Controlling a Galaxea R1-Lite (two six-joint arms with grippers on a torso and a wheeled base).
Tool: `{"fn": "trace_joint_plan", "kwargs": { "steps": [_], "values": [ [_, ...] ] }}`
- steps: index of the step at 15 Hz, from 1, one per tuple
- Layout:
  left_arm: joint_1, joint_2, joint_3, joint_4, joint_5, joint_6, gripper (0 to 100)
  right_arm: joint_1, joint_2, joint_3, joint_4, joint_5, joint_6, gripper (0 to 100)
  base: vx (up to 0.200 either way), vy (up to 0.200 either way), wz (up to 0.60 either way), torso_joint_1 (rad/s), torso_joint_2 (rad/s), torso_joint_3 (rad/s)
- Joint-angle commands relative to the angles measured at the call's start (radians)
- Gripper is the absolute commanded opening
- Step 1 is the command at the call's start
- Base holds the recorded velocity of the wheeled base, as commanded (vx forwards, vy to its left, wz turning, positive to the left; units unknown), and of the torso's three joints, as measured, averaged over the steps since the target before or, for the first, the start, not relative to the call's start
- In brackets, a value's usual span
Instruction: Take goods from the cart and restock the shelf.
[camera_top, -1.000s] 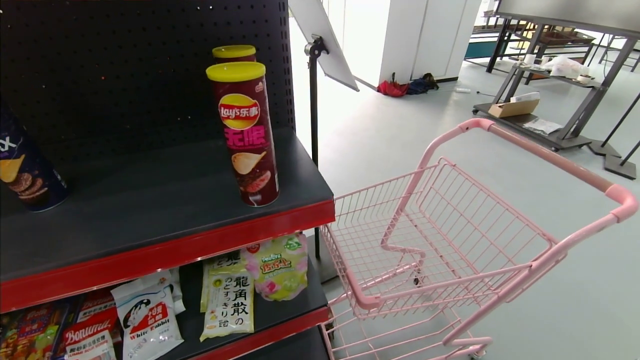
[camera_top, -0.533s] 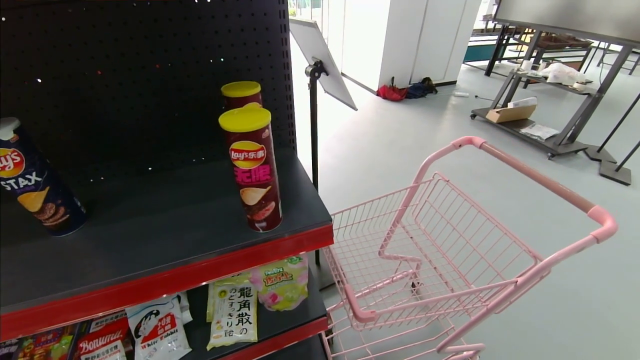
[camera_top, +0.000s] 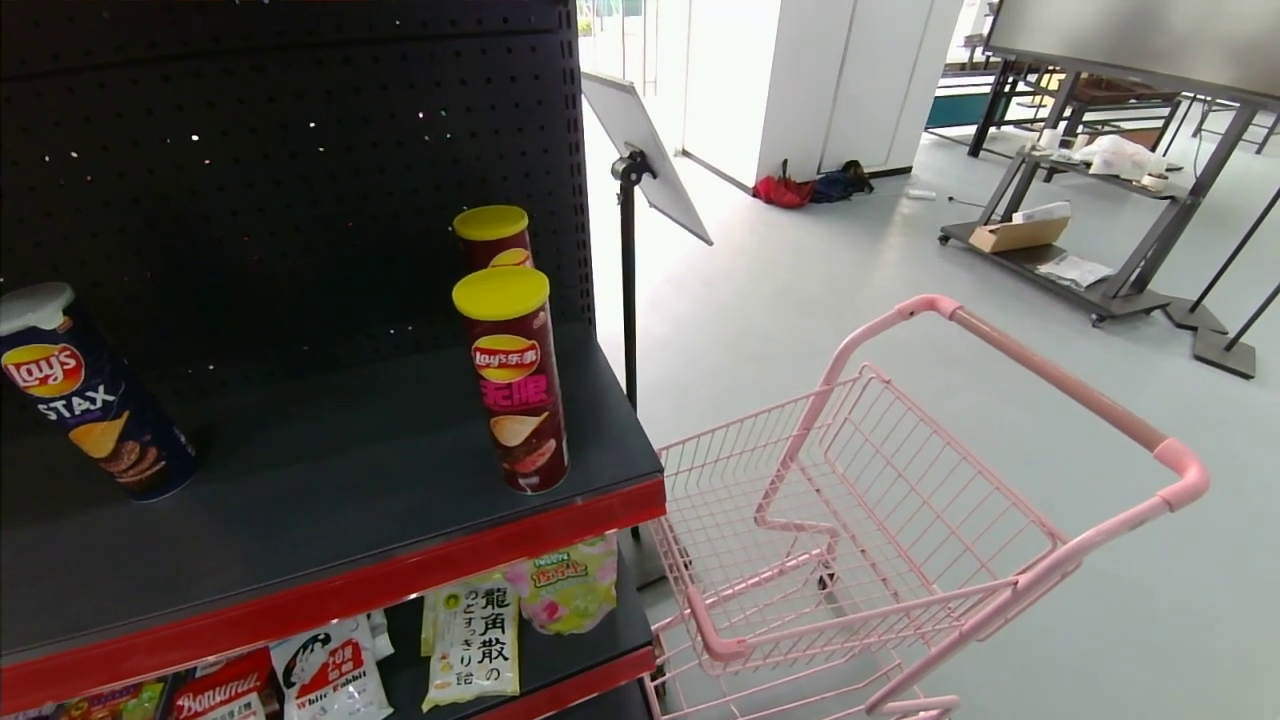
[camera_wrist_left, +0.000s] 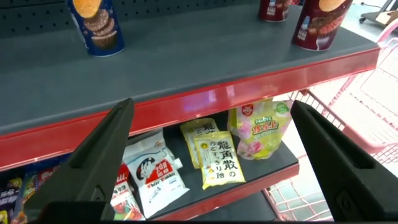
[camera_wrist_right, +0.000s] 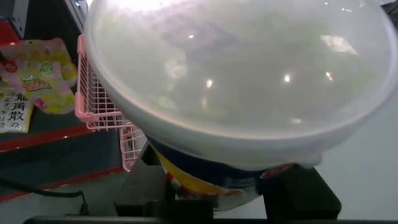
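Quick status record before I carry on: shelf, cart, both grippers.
Top shelf: blue can at left; maroon can at right end, second maroon can behind it
Lower shelf: snack bags
Cart: basket looks empty
Left gripper: open, facing the shelf front
Right gripper: shut on a lidded can

I see a round red-and-yellow logo with white lettering under it on the dark blue can. The front maroon can bears a similar logo above large pink characters. Lower down, the white bag has red and black lettering. The pale yellow bag has a column of bold black characters, and the green bag a small coloured title. On the lidded can in my right gripper, the label is too hidden to read.
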Motion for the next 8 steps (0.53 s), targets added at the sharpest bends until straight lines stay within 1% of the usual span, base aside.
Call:
{"fn": "trace_joint_plan", "kwargs": {
  "steps": [1,2,8],
  "values": [
    [0.0,0.001,0.0,0.0,0.0,0.0,100,0.0,0.003,0.002,0.002,0.0,-0.01,0,0.0,0.0,0.0,0.129,-0.3,-0.163],
    [0.0,0.001,0.0,0.0,0.0,0.0,100,-0.001,-0.004,0.019,-0.001,-0.002,-0.018,0,0.0,0.0,0.0,0.046,-0.08,-0.056],
    [0.0,0.001,0.0,0.0,0.0,0.0,100,-0.003,-0.008,0.033,-0.006,-0.006,-0.021,0,0.0,0.0,0.6,0.012,-0.01,-0.009]
  ]
}}
